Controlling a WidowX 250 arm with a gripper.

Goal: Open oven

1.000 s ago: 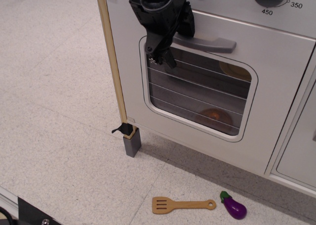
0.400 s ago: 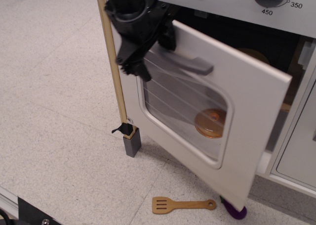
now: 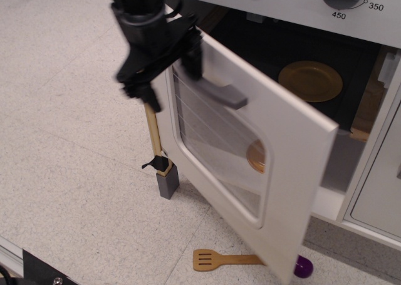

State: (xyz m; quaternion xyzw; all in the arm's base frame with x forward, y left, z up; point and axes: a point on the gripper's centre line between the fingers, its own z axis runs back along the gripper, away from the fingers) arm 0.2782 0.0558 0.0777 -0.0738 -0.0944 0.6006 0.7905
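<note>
Now one oven (image 3: 263, 147) door swung wide, hand (image 3: 168, 72) at its handle (image 3: 222, 95), grip unclear, one spatula (image 3: 225, 259)

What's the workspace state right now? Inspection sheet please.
Surface: speckled light floor, bare at left.
Job's things: oven door swung well open; gold plate inside.
Clutter: wooden spatula and a purple toy on floor, partly behind door.
Gripper: black gripper at the grey handle; grip unclear.
Cables: black ones at the arm and bottom left corner.
Surroundings: white cabinet door at right; wooden post at left.
</note>
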